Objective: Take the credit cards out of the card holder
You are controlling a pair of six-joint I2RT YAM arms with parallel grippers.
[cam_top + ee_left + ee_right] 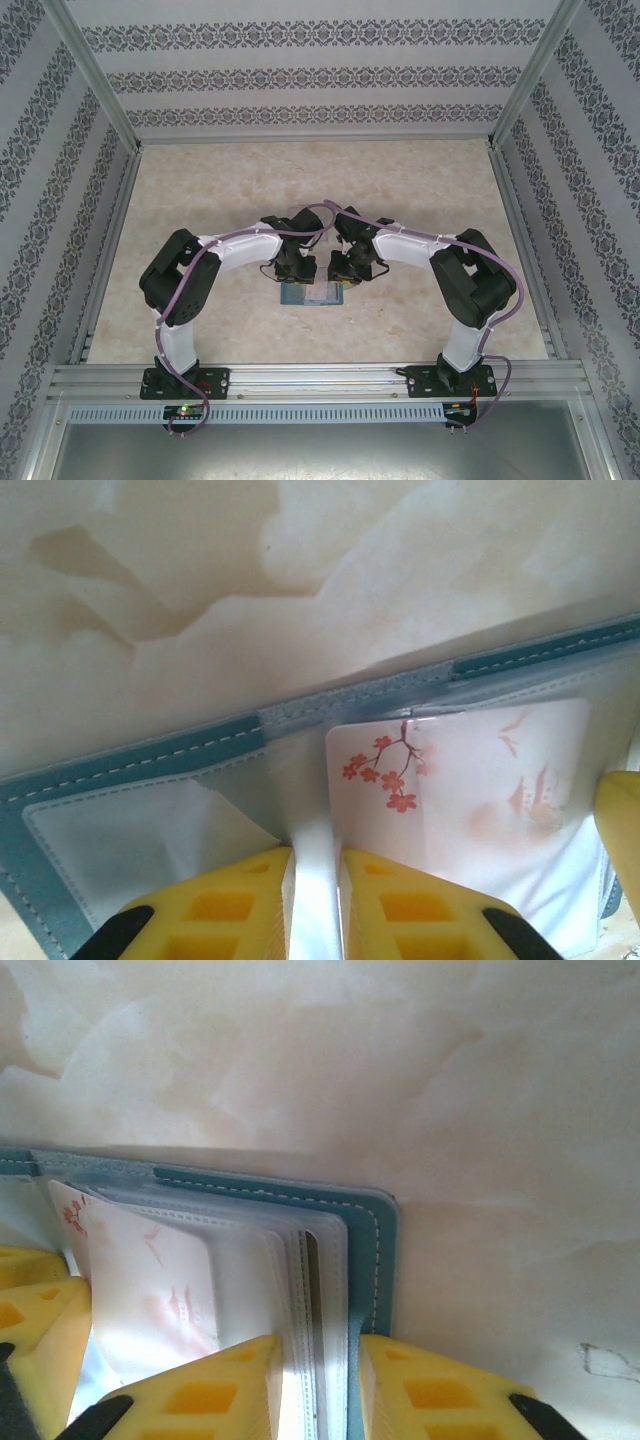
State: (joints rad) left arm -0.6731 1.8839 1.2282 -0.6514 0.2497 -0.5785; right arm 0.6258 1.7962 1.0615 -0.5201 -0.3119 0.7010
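two grippers work the same small target from opposite sides. the card holder (150,765) lies open and flat on the table (200,600), between the arms and toward their side, with its teal cover down and its clear sleeves up.

the left gripper (315,855) sits over the middle fold. its fingers are close together, with one loose sleeve (312,815) standing in the narrow gap between them. whether they squeeze that leaf or only flank it cannot be told. the likely reason for this spot is to pin the spine, so the holder does not slide when a card is tugged.

the right gripper (320,1345) straddles the outer edge of the right half. its fingers look clamped on the stack of sleeves (295,1260) together with the teal cover edge, which fills the gap from side to side. that hold seems meant to steady the right half or to fan its leaves.

a white card (470,770) printed with red blossoms sits in the top sleeve of the right half, between the two grippers, and sticks partly out toward the middle fold. a thin dark strip (312,1280) deeper in the stack may be the edge of a second card, though it is too slim to be sure.

by the look of it no card is out yet, and the job is at the stage of getting hold of the right leaf.
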